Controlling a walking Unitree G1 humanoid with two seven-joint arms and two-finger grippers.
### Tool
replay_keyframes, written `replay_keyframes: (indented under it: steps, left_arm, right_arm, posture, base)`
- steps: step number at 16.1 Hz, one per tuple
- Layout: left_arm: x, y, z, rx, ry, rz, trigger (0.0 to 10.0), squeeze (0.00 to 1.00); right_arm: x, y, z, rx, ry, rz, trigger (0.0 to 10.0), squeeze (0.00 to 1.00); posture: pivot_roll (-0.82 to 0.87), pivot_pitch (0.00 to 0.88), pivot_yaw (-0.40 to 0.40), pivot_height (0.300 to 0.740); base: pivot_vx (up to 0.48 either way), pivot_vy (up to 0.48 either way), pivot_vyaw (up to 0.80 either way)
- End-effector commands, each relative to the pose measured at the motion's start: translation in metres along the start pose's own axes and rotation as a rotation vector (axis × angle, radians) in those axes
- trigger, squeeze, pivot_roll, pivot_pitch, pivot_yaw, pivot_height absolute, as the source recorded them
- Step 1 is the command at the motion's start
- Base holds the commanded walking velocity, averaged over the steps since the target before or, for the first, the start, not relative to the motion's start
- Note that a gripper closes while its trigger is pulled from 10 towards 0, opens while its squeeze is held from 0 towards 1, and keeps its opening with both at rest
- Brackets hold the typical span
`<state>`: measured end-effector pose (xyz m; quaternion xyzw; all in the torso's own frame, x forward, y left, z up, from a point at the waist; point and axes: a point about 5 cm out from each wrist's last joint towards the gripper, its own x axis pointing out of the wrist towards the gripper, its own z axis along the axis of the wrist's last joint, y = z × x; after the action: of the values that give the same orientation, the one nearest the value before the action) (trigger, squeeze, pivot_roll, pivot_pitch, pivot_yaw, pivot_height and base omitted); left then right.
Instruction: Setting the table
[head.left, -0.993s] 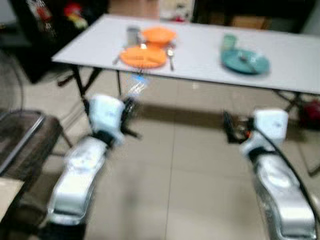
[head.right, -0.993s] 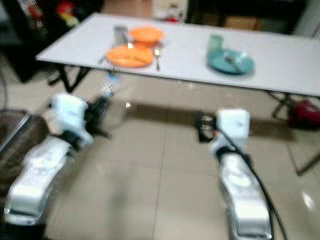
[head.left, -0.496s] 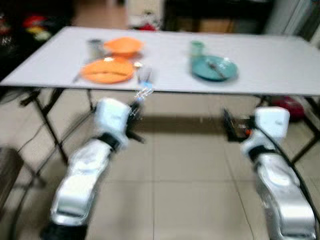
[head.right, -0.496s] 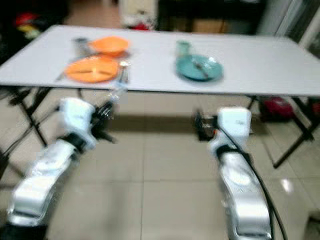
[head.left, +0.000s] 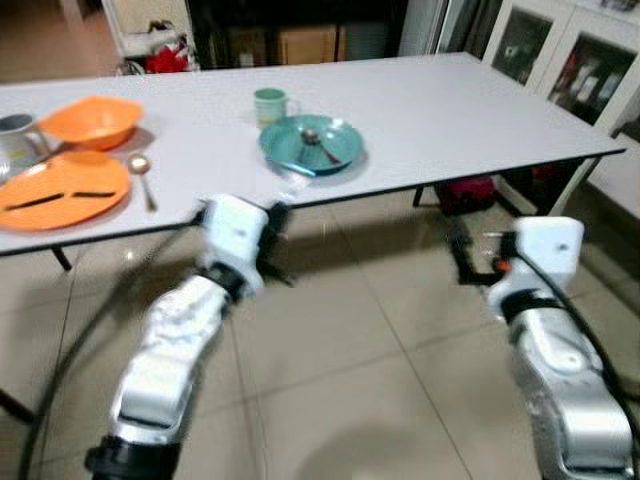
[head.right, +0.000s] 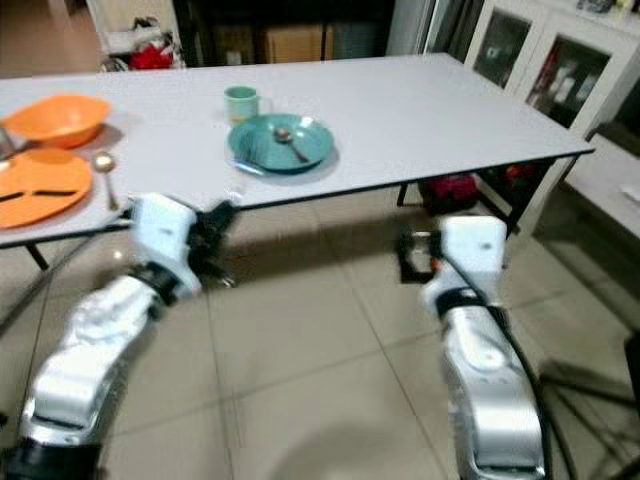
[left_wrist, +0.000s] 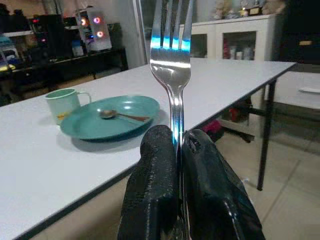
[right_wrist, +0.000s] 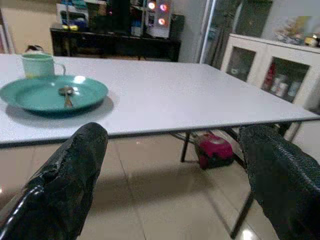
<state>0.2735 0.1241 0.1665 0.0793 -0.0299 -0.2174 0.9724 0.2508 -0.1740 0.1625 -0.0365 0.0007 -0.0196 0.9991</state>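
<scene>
A long white folding table (head.left: 450, 110) is standing ahead of the robot on a tiled floor (head.left: 360, 360), carrying two place settings. At the table's left end, a metal cup (head.left: 18, 143) is showing at the picture's edge, with an orange bowl (head.left: 92, 119) sitting just beside it. Nearer the front edge, an orange divided plate (head.left: 60, 189) is lying with a spoon (head.left: 141, 174) resting just to its right on the tabletop. Toward the middle of the table, a teal plate (head.left: 311, 145) is sitting close to the front edge with a small spoon (head.left: 312, 139) lying in it, and a pale green mug (head.left: 270, 105) is standing just behind the plate.

The left gripper (left_wrist: 179, 150) is hovering in front of the table's front edge, below the teal plate, its two black fingers (left_wrist: 155, 190) clenching the handle of a steel fork (left_wrist: 171, 47), whose tines are pointing up between them. The right gripper (right_wrist: 170, 165) is hanging over the floor in front of the table's right half, its fingers (right_wrist: 70, 175) spread wide apart and holding nothing. A red object (right_wrist: 214, 148) is lying on the floor under the table, and white glass-fronted cabinets (head.left: 560, 60) are standing beyond its right end. No writing can be read on anything.
</scene>
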Motion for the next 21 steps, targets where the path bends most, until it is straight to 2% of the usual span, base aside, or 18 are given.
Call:
replay_keyframes:
  steps: [1, 11, 13, 14, 19, 21]
  left_arm:
    - [-0.005, 0.012, 0.002, 0.023, 0.000, 0.046, 10.0, 0.00]
    - [-0.001, 0.013, 0.001, 0.032, 0.012, 0.043, 10.0, 0.00]
    - [0.001, 0.012, 0.000, 0.032, 0.014, 0.038, 10.0, 0.00]
    - [0.003, 0.011, 0.000, 0.031, 0.016, 0.035, 10.0, 0.00]
    - [0.009, 0.010, -0.002, 0.037, 0.034, 0.019, 10.0, 0.00]
    - [0.013, 0.008, -0.004, 0.038, 0.043, 0.009, 10.0, 0.00]
  right_arm:
    - [0.001, 0.008, 0.003, 0.008, -0.013, 0.033, 10.0, 0.00]
    - [0.004, 0.010, 0.003, -0.006, -0.003, 0.044, 10.0, 0.00]
    - [0.004, 0.012, -0.005, 0.001, 0.070, 0.070, 10.0, 0.00]
    - [0.004, 0.012, -0.020, 0.023, 0.188, 0.096, 10.0, 0.00]
    - [0.002, 0.014, -0.028, -0.076, 0.234, 0.236, 10.0, 0.00]
    - [0.001, 0.016, -0.027, -0.078, 0.244, 0.258, 10.0, 0.00]
  posture:
    - [0.09, 0.000, -0.034, 0.740]
    - [0.09, 0.000, -0.026, 0.740]
    - [0.08, 0.000, -0.025, 0.740]
    - [0.08, 0.000, -0.025, 0.740]
    - [0.08, 0.000, -0.034, 0.740]
    - [0.07, 0.000, -0.034, 0.740]
  base:
    - [0.401, 0.000, 0.00]
    - [0.402, 0.000, 0.00]
    - [0.405, 0.000, 0.00]
    - [0.401, 0.000, 0.00]
    - [0.401, 0.000, 0.00]
    - [0.403, 0.000, 0.00]
